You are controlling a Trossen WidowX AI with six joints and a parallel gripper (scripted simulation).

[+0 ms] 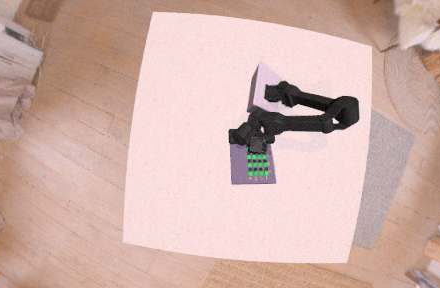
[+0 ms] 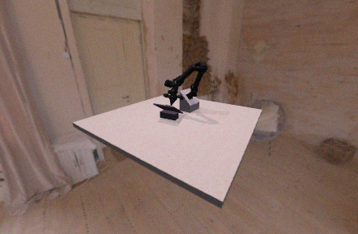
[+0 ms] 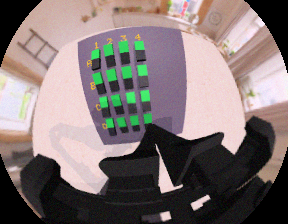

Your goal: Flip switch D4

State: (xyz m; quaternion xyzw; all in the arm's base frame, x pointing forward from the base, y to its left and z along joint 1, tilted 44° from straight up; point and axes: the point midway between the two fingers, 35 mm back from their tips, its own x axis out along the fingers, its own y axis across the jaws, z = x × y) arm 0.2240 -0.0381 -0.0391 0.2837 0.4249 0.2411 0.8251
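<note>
The purple panel (image 1: 239, 167) (image 3: 167, 75) is tilted on a dark block, with a grid of green and black rocker switches. In the wrist view, rows A to D run from top to bottom and columns 1 to 4 from left to right. The switch at D4 (image 3: 148, 119) shows its green part; its lower part is hidden behind the fingertips. The switch at D3 (image 3: 135, 122) is just left of it. My gripper (image 3: 151, 127) (image 2: 173, 104) is shut and empty, its tips at the lower edge of D4. Contact cannot be told. From above, the arm covers that corner.
The switch at C4 (image 3: 146, 100) is just above D4 in the wrist view. A pale lavender wedge-shaped block (image 1: 259, 92) (image 2: 189, 106) stands beside the panel, under the arm's base. The panel rests on a dark block (image 2: 169, 115) on the pale table (image 1: 190, 210).
</note>
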